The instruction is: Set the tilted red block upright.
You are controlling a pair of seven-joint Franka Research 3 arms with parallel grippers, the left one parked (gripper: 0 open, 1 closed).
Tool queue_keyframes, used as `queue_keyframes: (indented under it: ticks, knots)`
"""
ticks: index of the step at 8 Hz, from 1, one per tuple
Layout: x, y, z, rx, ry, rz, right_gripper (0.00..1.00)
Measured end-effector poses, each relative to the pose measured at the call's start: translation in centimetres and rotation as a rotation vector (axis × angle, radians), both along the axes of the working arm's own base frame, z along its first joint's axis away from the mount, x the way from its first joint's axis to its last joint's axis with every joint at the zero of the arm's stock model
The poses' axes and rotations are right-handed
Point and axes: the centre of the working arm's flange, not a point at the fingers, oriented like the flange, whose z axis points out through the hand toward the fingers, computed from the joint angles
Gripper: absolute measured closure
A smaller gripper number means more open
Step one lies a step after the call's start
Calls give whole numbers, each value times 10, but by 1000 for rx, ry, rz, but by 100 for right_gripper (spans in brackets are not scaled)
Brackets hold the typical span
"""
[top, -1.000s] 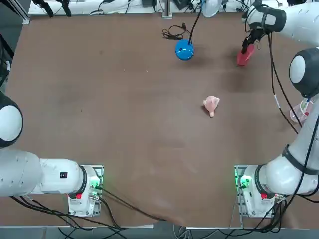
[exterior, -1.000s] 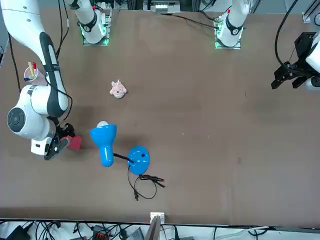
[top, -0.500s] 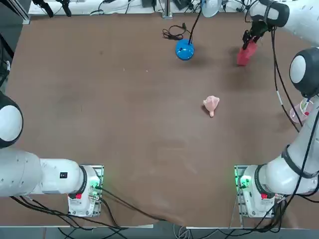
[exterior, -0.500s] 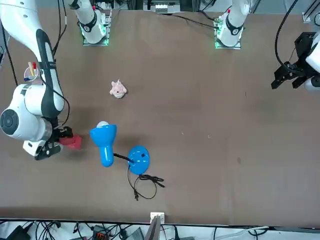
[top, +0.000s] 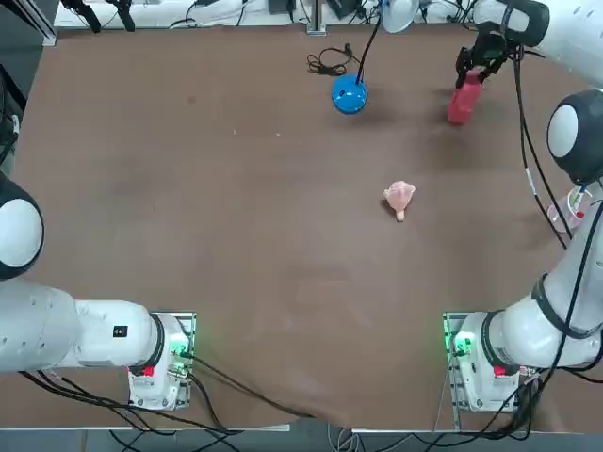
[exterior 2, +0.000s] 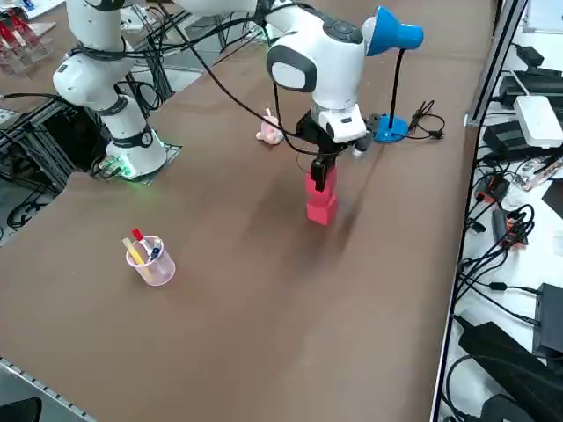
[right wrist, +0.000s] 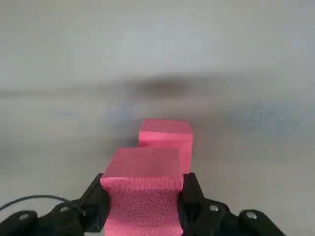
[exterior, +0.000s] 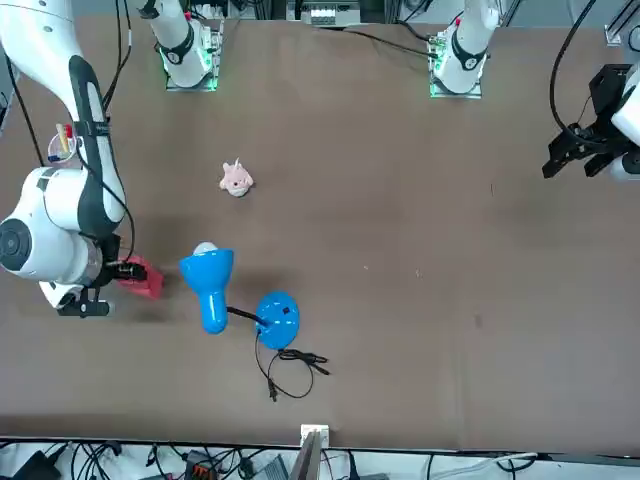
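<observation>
Though single, the right gripper [right wrist: 143, 189], its two fingers [right wrist: 192, 194] clamped on one red block [right wrist: 142, 201].

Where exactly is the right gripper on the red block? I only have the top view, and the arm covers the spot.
Observer: From the wrist, the right gripper has its two fingers closed on opposite sides of the red block.

Operator: And under the gripper, does any of the block show?

Observer: Yes. In the right side view a stepped lower part sticks out beneath the fingertips.

Operator: Is the lamp with the blue round base near the arm?

Observer: Its blue shade is raised above the base, close beside the arm's wrist; I'd keep clear of it.
</observation>
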Motion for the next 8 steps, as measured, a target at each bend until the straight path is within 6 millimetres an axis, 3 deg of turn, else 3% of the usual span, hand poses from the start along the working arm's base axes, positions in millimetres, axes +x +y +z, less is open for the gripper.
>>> queue_keyframes:
  ticks: [2, 8]
  knots:
    - [0, 2, 0, -6, 3, -104, 30]
    - [1, -11, -5, -5, -6, -81, 30]
